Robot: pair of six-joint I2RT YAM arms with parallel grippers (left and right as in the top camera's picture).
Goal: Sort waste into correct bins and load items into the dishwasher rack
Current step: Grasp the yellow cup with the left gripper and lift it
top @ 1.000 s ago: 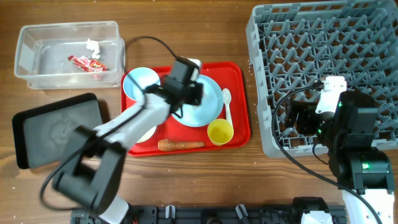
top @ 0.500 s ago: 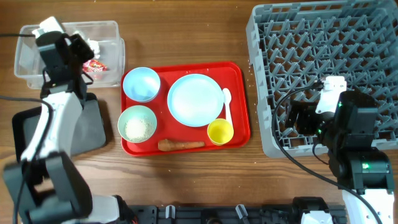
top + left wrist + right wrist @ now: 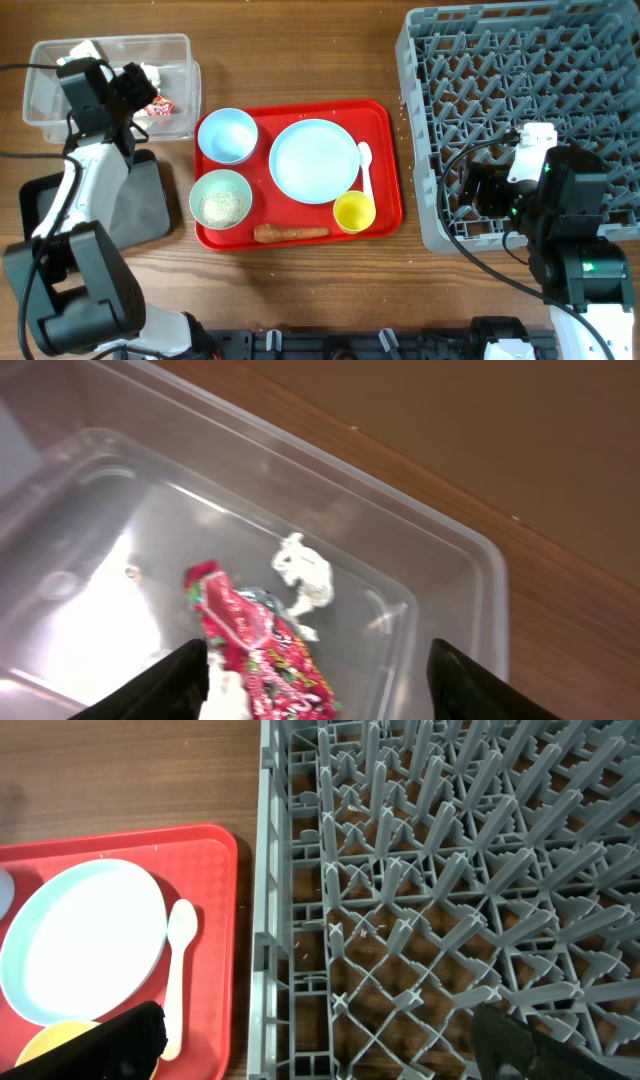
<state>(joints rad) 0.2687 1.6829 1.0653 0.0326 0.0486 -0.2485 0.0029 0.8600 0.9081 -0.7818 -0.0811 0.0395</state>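
Left gripper (image 3: pixel 318 665), jaws wide apart, above crinkled red wrapper (image 3: pixel 250 640) in clear rounded tub (image 3: pixel 455 575).

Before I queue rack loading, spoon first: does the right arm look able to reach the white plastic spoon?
Probably yes. The white plastic spoon lies uncovered at the red tray's right edge, the side nearest the open right gripper, with the grey rack's side wall between.

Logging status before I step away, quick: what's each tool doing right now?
Left tool: open, holding nothing, above the clear tub.
Right tool: open, holding nothing.
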